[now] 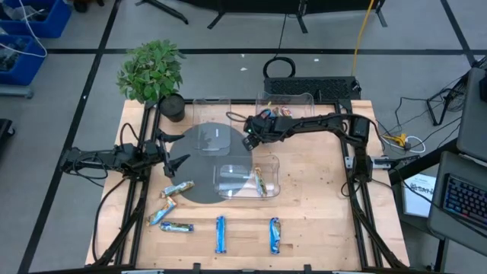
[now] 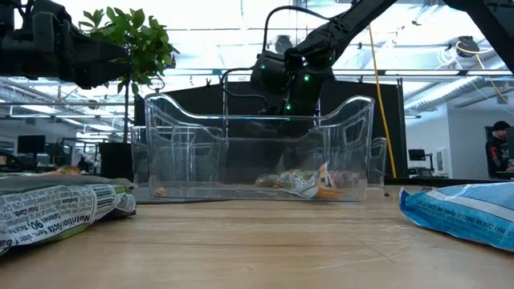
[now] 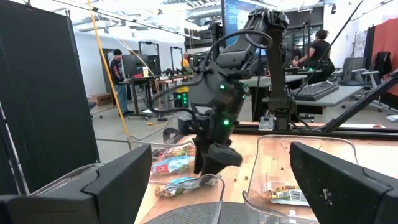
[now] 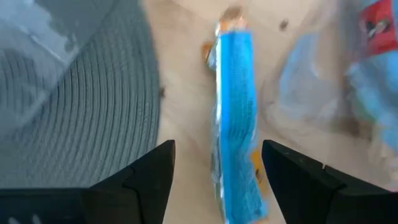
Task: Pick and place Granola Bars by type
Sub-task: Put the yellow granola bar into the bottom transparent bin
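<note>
My right gripper [image 1: 249, 139] [image 4: 217, 149] is open and points down over the table between the grey round mat [image 1: 207, 173] and the far right clear bin [image 1: 288, 101]. A bright blue granola bar [image 4: 236, 118] lies lengthwise between its fingers, apart from both; it also shows under the gripper in the left wrist view [image 3: 185, 183]. My left gripper [image 1: 173, 156] [image 3: 227, 186] waits open at the mat's left edge. Several more bars lie on the wood near the front edge [image 1: 221, 234] [image 1: 275, 234] [image 1: 176, 189]. The far right bin [image 3: 171, 163] and the near bin [image 1: 259, 183] hold other bars.
A third clear bin [image 1: 209, 125] stands on the mat's far side. A potted plant [image 1: 152, 72] sits at the far left corner. In the low view a multicolour bar [image 2: 56, 205] and a blue bar [image 2: 466, 210] lie close to the camera. People stand in the room beyond.
</note>
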### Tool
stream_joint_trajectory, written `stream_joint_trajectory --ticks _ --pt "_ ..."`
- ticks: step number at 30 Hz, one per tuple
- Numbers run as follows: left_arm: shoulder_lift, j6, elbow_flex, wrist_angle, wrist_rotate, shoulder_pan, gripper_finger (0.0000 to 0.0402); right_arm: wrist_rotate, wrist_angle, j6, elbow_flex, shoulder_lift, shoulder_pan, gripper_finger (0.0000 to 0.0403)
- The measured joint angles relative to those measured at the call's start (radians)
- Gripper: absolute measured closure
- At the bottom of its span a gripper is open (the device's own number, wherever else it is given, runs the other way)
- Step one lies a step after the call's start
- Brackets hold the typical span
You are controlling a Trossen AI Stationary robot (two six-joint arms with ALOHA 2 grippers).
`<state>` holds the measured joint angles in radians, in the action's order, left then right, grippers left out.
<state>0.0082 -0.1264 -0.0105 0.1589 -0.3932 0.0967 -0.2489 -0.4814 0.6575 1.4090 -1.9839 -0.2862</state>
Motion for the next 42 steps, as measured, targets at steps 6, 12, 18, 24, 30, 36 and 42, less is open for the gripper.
stream_joint_trajectory --ticks 6,12,18,24,30,36,42 --pt "0.000 0.000 0.000 0.000 0.000 0.000 0.0023 0.018 0.000 -0.008 0.000 0.000 -0.013 0.0187" --pt "0.000 0.000 0.000 0.000 0.000 0.000 0.0023 0.016 -0.002 -0.055 0.001 0.000 -0.013 0.0198" --pt "0.000 0.000 0.000 0.000 0.000 0.000 0.0023 0.009 -0.013 -0.090 0.003 -0.040 -0.012 0.0203" --pt "0.000 0.000 0.000 0.000 0.000 0.000 0.0023 0.001 -0.025 -0.092 0.003 -0.054 -0.009 0.0205" --pt "0.000 0.000 0.000 0.000 0.000 0.000 0.0023 0.011 -0.035 -0.117 0.003 -0.054 -0.012 0.0246" --pt "0.000 0.000 0.000 0.000 0.000 0.000 0.0023 0.016 -0.034 -0.160 0.002 -0.055 -0.013 0.0361" --pt "0.000 0.000 0.000 0.000 0.000 0.000 0.0023 0.040 -0.048 -0.173 0.003 -0.055 -0.013 0.0399"
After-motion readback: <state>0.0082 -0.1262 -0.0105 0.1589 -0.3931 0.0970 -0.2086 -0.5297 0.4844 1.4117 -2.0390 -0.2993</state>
